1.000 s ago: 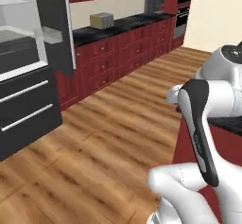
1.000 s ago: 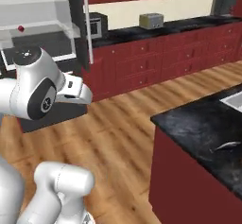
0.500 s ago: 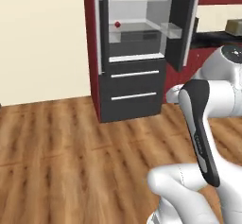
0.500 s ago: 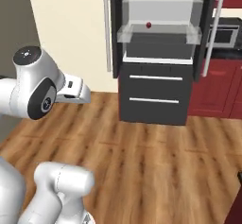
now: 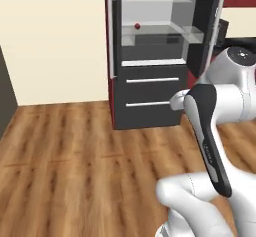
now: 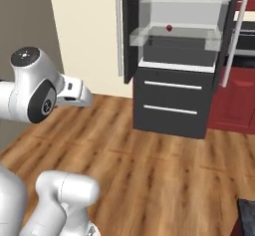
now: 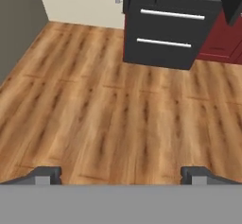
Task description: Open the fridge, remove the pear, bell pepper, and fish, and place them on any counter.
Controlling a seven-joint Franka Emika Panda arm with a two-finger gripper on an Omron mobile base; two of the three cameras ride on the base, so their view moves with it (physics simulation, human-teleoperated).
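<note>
Now the fridge [image 5: 150, 56] stands open with a small red fruit, maybe the pear [image 5: 137, 26], on its shelf, and the gripper [image 7: 120, 173], fingers apart and empty, must approach it.

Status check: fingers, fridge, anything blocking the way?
Fingers wide apart, holding nothing. Fridge ahead, both doors open, small red item on shelf. Bare wood floor between, nothing blocking.

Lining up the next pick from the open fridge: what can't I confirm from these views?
- Small dark red round item on the glass shelf: too small to tell pear from bell pepper, both base views.
- Tall dark grey fridge: top cut off by the frame edge in both base views.
- Hand view: fridge shelves lie above its top edge; the open gripper holds nothing.
</note>
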